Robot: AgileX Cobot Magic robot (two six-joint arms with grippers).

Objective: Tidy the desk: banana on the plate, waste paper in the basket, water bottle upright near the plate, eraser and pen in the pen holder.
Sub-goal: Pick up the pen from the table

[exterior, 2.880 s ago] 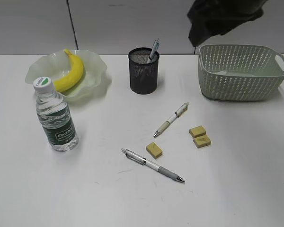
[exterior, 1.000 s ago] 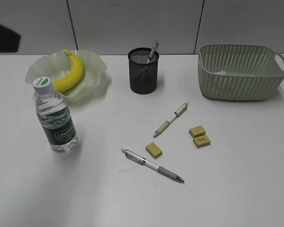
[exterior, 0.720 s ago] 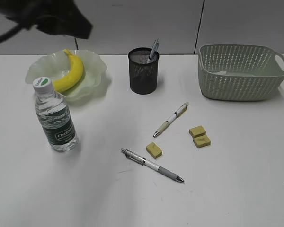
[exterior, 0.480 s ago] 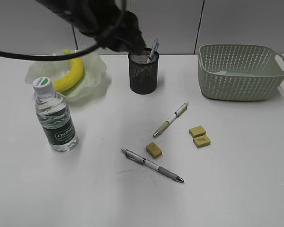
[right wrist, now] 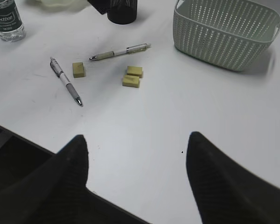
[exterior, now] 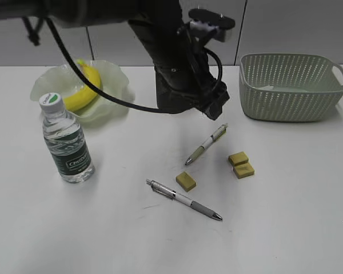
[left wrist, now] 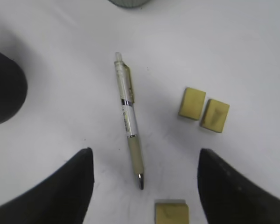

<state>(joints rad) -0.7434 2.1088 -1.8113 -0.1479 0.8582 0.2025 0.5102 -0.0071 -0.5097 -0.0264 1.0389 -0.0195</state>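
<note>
My left gripper (exterior: pixel 216 109) hangs open over the desk (exterior: pixel 286 217), above the cream pen (exterior: pixel 206 144). In the left wrist view its gripper (left wrist: pixel 144 150) has the pen (left wrist: pixel 127 112) lying between its spread fingers, untouched. A second pen with a grey grip (exterior: pixel 184 199) lies nearer the front. Three yellow erasers lie loose: one (exterior: pixel 186 181) by the pens, two (exterior: pixel 238 158) (exterior: pixel 244 170) side by side. The banana (exterior: pixel 86 85) lies on the plate (exterior: pixel 111 74). The water bottle (exterior: pixel 67 140) stands upright near it. The left arm hides the pen holder in the exterior view. The waste paper is hidden. My right gripper (right wrist: pixel 136 136) is open and empty over the desk's front edge.
The basket (exterior: pixel 291 85) stands at the back right. In the right wrist view the pen holder (right wrist: pixel 122 11) shows at the top, partly behind the left arm. A grey panelled wall closes off the back of the desk.
The left arm has swung in from the upper left, across the plate and pen holder, to hang over the cream pen. Nothing on the desk has moved.
</note>
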